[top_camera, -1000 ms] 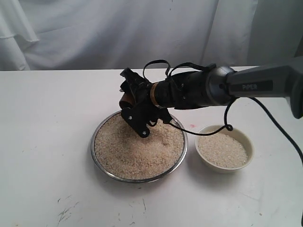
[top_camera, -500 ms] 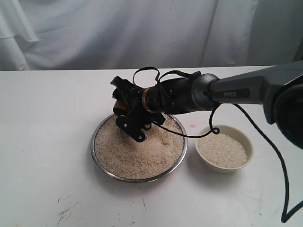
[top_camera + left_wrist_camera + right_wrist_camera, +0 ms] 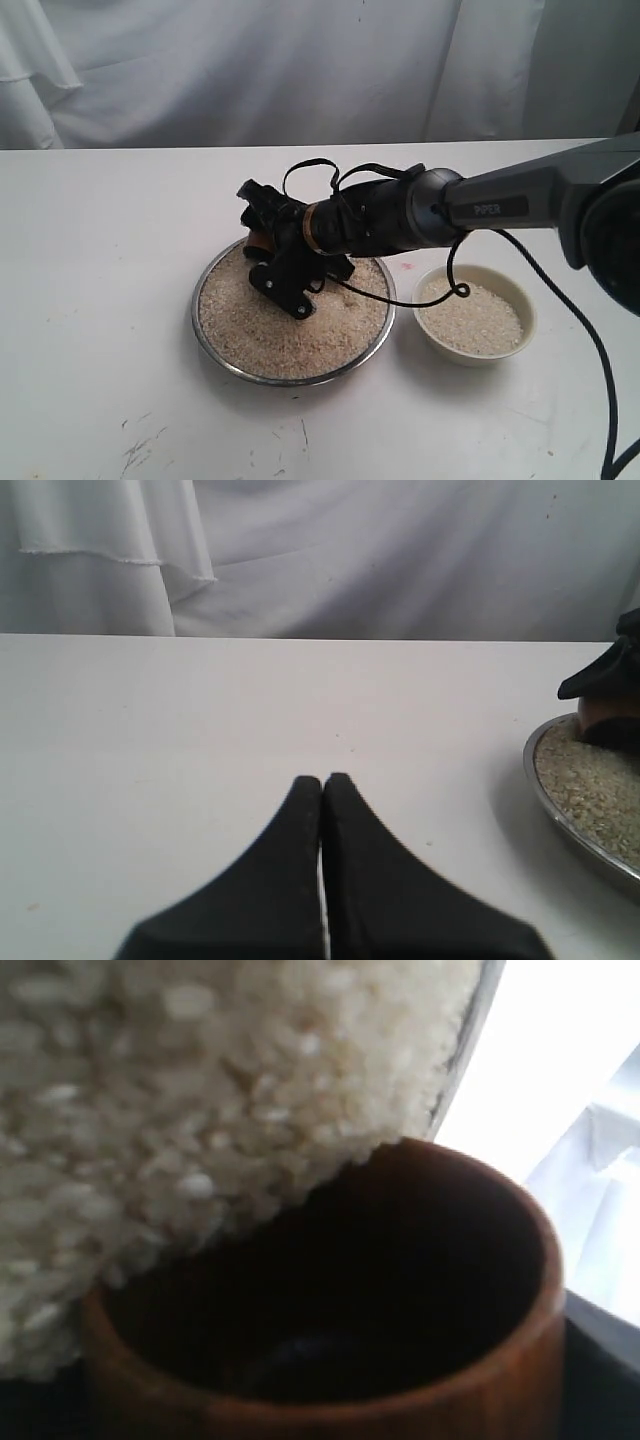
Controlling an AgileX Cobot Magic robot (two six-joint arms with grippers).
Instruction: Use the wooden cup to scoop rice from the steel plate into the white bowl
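- Left end effector (image 3: 322,780): fingertips pressed together, nothing held. It idles over bare desk (image 3: 150,730), and the steel plate's (image 3: 560,815) rim is off to its right, apart from it.
- Right end effector (image 3: 272,248): clamped across the wooden cup (image 3: 262,240), which lies tipped on its side at the plate's far-left edge.
- Rice (image 3: 290,345): directly ahead of the cup's mouth. The right wrist view shows grains banked against one side of the lip, but the interior is dark and I see no load in it yet.
- Judgement: the step in hand is the dig. I should sink the lip below the surface and push toward the plate's middle, where the heap is deep. Then I should roll the wrist upright before lifting, and keep the lip off the metal rim.
- White bowl (image 3: 527,300): back along my forearm, right of the end effector, just beside the plate, already holding rice. A loop of the cable (image 3: 458,288) hangs over its far-left rim, so the carry needs to be level and clear of it.
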